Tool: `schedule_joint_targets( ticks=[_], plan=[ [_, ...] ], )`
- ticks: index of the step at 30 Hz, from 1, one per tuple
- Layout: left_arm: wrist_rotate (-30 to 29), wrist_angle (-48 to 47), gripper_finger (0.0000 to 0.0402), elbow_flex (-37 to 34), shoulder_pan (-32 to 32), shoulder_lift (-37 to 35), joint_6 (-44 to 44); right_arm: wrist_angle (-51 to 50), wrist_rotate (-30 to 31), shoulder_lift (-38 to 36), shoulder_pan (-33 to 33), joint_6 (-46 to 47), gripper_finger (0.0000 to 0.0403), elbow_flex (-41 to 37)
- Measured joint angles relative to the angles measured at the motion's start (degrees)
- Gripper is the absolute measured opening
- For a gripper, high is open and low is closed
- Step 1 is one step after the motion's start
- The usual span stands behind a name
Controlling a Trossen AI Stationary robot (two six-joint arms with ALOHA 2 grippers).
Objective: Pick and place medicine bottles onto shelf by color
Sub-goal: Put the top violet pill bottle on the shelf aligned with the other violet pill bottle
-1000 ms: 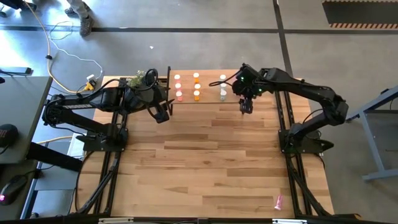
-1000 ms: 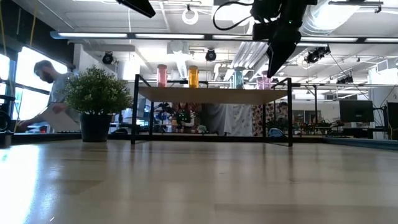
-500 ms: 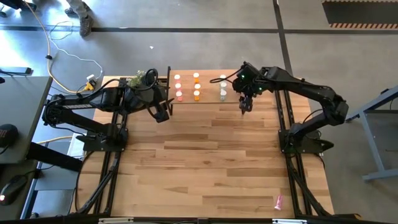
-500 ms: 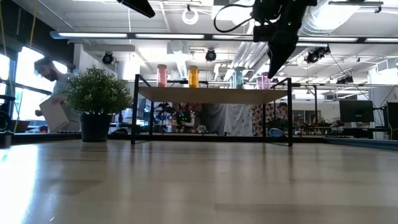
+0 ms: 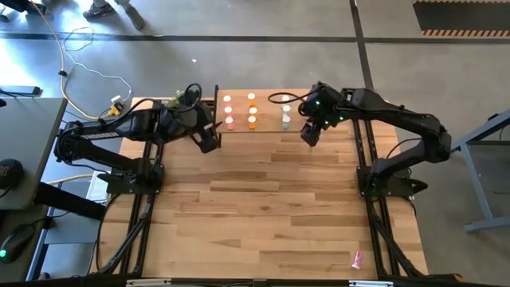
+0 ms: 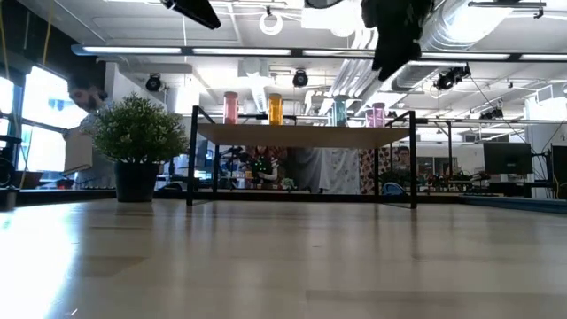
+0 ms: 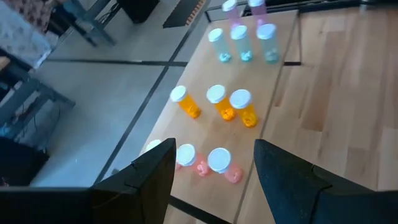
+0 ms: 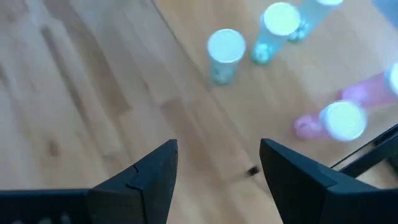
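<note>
Medicine bottles [image 5: 252, 112] are seen upright in colour rows on the shelf [image 5: 267, 127] at the table's far edge; one pink bottle [image 5: 356, 258] lies near the table's near right corner. Left gripper [image 7: 211, 180] and right gripper [image 8: 217, 168] are held above the shelf's front edge, jaws parted, nothing grasped. Bottles are judged light, rigid, smooth and easily toppled; hold is best taken across the body below the cap.
</note>
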Motion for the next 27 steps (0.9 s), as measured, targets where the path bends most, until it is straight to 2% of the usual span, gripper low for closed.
schedule_joint_targets(
  ticks=[9, 11, 15, 22, 27],
  plan=[
    [0.01, -0.08, 0.0207, 0.00, 3.74, 0.00, -3.59, -4.81, -7.78, 0.00, 9.67, 25.98, 0.0220, 5.29],
    [0.02, -0.09, 0.0207, 0.00, 4.05, 0.00, -2.74, -6.75, -7.03, 0.01, 12.96, 32.15, 0.0220, 5.29],
    [0.82, -0.10, 0.0207, 0.00, 4.37, 0.00, -0.56, -9.79, -1.39, 0.07, 19.93, 46.12, 0.0220, 5.29],
    [9.51, -0.66, 0.0207, 0.00, 4.35, -0.02, 1.52, -10.88, -0.10, 0.43, 29.66, 68.03, 0.0220, 4.19],
    [14.89, -1.72, 0.0207, 0.00, 4.32, -0.02, 5.02, -11.30, -3.06, 0.57, 37.06, 83.14, 0.0220, -0.57]
  ],
)
